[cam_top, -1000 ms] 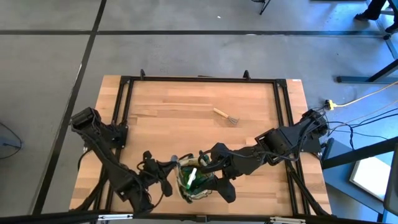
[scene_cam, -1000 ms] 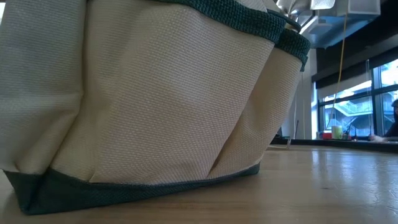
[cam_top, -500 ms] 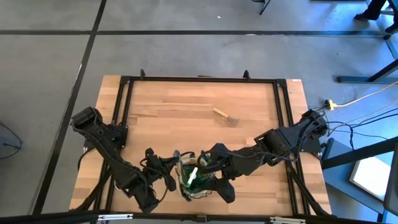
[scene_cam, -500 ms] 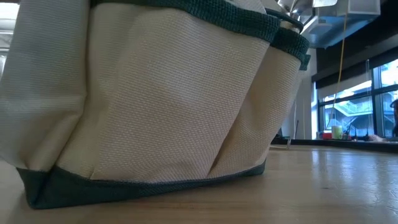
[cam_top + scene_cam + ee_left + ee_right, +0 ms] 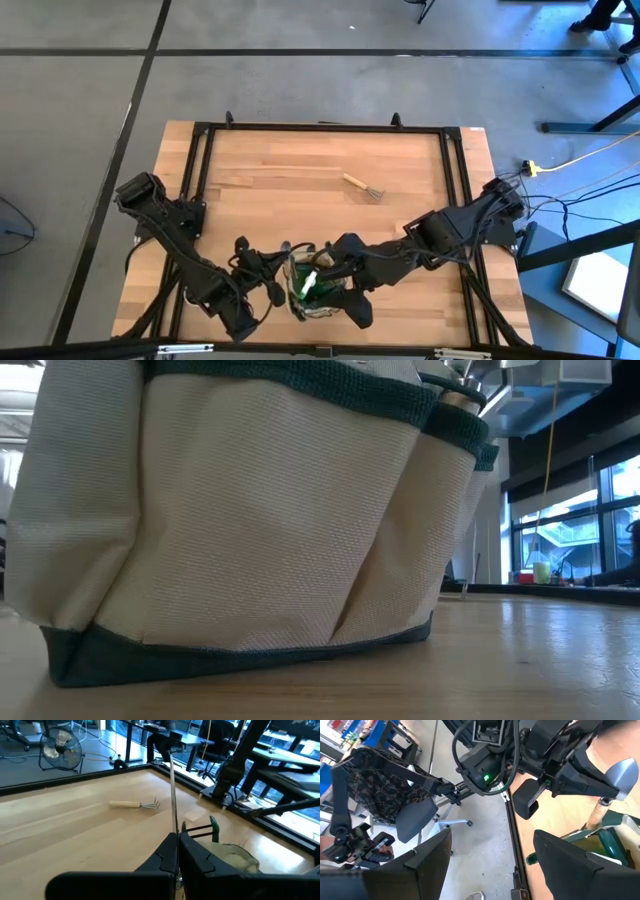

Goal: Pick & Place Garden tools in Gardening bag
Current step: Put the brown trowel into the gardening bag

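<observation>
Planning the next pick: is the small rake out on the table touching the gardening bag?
Apart. The high view shows the rake alone mid-table, bare wood between it and the gardening bag at the near edge.

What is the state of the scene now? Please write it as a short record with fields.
bag: gardening bag stands at the table's near edge, between both arms
in bag: green spray bottle; a wooden-handled trowel stands in it
still out: wooden-handled fork, lying alone farther back on the table
left gripper: shut, beside the bag
right gripper: open, at the bag's rim
</observation>
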